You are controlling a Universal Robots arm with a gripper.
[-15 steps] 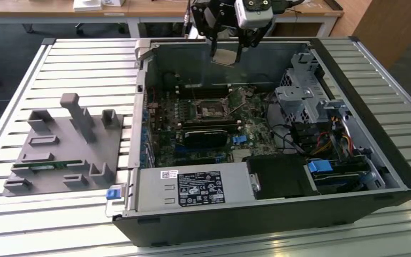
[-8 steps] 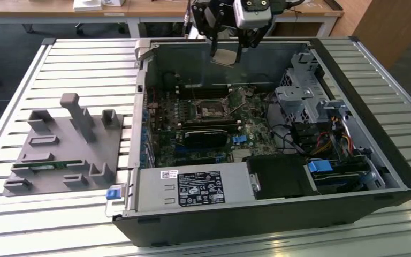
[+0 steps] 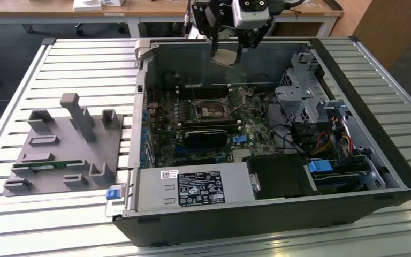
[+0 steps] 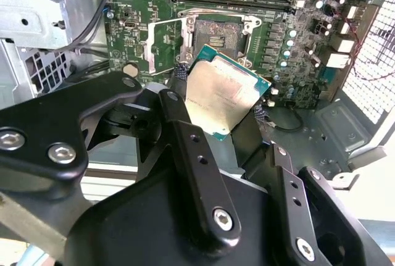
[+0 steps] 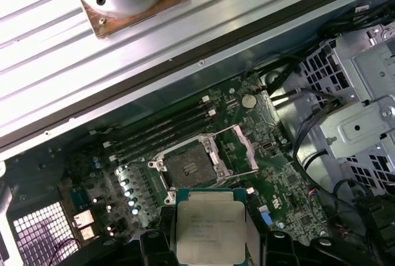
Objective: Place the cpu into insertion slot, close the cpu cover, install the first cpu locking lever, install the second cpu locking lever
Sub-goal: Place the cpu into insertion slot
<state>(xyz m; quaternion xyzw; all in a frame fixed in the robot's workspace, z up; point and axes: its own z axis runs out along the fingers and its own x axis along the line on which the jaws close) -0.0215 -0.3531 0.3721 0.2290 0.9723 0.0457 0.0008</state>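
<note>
The gripper (image 4: 220, 93) is clamped on the cpu (image 4: 229, 86). It pinches the chip by two thin edges and holds it up in the air inside the open case (image 3: 348, 69), high over the board (image 4: 290, 44). In the first wrist view the slot (image 5: 188, 167) is bare, and the cover (image 5: 244, 150) stands open just beside it. So I think the first step is not done yet. A few things could go wrong from here. The grip is only on the edges, so the cpu could slip and fall onto the board. That could hurt the chip or the small parts under it. In both wrist views the cpu looks turned a bit next to the slot, and in the exterior view it looks tilted. If it goes down like that, one corner would land first. The chip would then sit crooked, and I think it could bend the tiny pins in the slot. The open cover is so near the slot that a finger or the chip could bump it on the way down. Letting go too high could make the cpu drop and bounce out of place.
</note>
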